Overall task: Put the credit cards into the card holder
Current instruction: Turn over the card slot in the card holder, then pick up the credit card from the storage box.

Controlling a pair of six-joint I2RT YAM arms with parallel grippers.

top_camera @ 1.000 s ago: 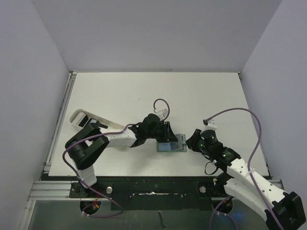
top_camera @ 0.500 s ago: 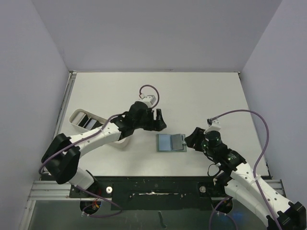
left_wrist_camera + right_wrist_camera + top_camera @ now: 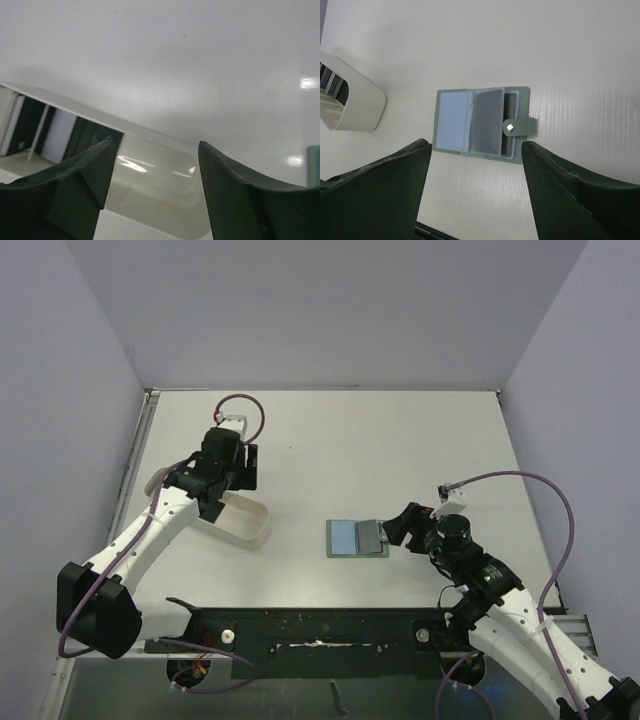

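The card holder [image 3: 357, 537] lies open and flat on the table near the front, green-grey outside and light blue inside [image 3: 454, 121]. Its snap tab [image 3: 520, 127] points right. A grey card [image 3: 486, 121] sits in its middle sleeve. Dark credit cards [image 3: 27, 122] stand in the left end of a white tray [image 3: 245, 526], also glimpsed as cards [image 3: 331, 82] in the right wrist view. My left gripper [image 3: 243, 472] hangs open above the tray, nothing between its fingers [image 3: 85, 175]. My right gripper [image 3: 394, 531] is open just right of the card holder, empty.
The white tray's rim [image 3: 100, 117] crosses the left wrist view, with its bare beige floor [image 3: 150, 185] under the jaws. The tray's rounded end [image 3: 365, 102] lies left of the card holder. Walls enclose the table on three sides.
My left arm swung away from the card holder, up and left to the tray, and its jaws opened. My right gripper opened and drew back slightly from the holder's right edge.
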